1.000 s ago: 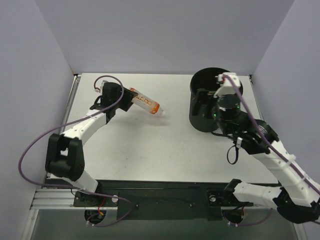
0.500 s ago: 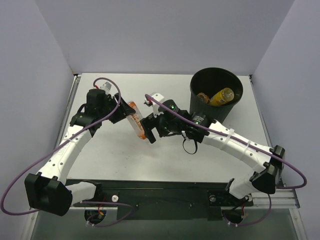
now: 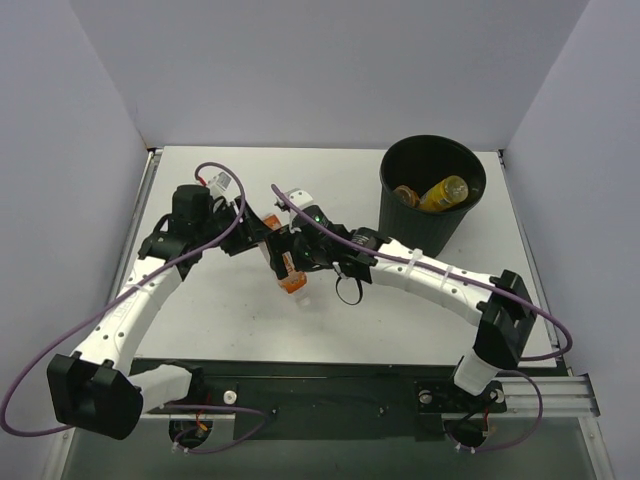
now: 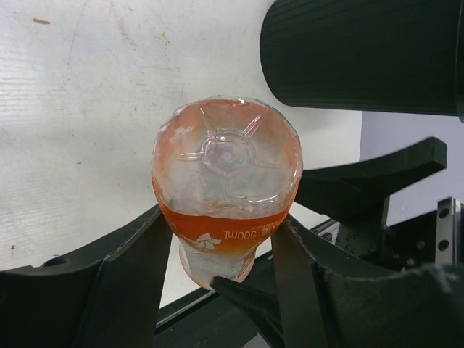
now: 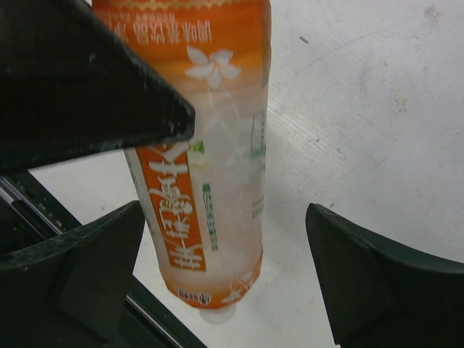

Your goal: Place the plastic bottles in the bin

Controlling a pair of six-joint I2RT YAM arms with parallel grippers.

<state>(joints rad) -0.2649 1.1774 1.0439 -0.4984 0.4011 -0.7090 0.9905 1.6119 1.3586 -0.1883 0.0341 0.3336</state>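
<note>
My left gripper [image 3: 266,240] is shut on an orange-labelled plastic bottle [image 3: 287,268] and holds it above the table, cap down. In the left wrist view [image 4: 221,217] its fingers press both sides of the bottle [image 4: 226,167], base toward the camera. My right gripper [image 3: 292,250] is open around the same bottle; in the right wrist view [image 5: 225,268] the bottle [image 5: 210,167] hangs between the spread fingers [image 5: 377,275], nearer the left one. The black bin [image 3: 455,225] stands at the far right. It holds a yellow bottle [image 3: 443,193] and an orange one [image 3: 405,195]. Other bottles are hidden.
The right arm [image 3: 430,280] stretches across the table from the near right to the middle. A black ribbed cylinder [image 4: 362,51] fills the upper right of the left wrist view. Purple cables loop beside both arms. Walls close the table's left, far and right sides.
The right arm left the bin, swung left across the table and set its open jaws around the bottle. The left arm carried the bottle toward the middle and tipped it cap down.
</note>
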